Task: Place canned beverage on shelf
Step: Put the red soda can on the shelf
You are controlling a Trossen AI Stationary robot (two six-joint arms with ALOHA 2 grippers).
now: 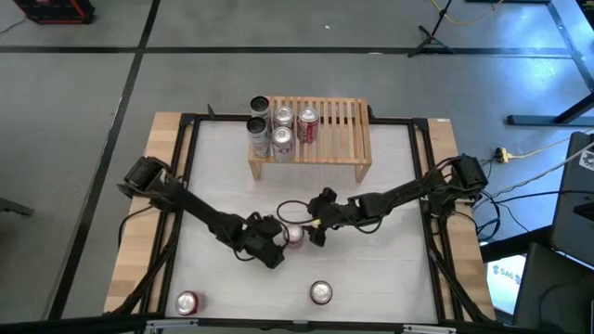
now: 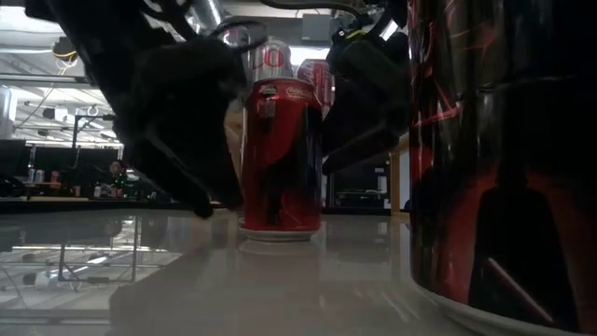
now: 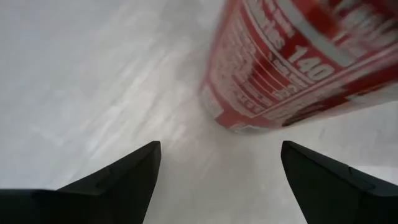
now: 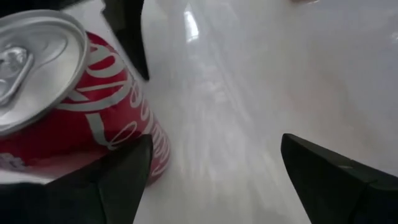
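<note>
A red cola can [image 1: 294, 235] stands upright on the white table between my two grippers; it also shows in the low view [image 2: 280, 154]. My left gripper [image 1: 277, 243] is open just left of it, and the can [image 3: 298, 62] lies ahead of its fingers [image 3: 217, 146] and off to one side. My right gripper [image 1: 313, 230] is open just right of the can, one finger [image 4: 121, 177] close beside the can's wall [image 4: 93, 118]. The pale wooden slatted shelf [image 1: 334, 139] stands at the far middle with several cans [image 1: 281, 130] on and beside its left end. My right gripper has one finger [image 4: 121, 177] right beside the can's wall [image 4: 149, 149]; I cannot tell whether it touches. My left gripper touches nothing.
Two more cans stand near the table's front edge, one at the left [image 1: 187, 302] and one in the middle [image 1: 320, 293]; the latter looms dark at the right of the low view [image 2: 504, 159]. A black cable loop [image 1: 290, 209] sticks out between the grippers.
</note>
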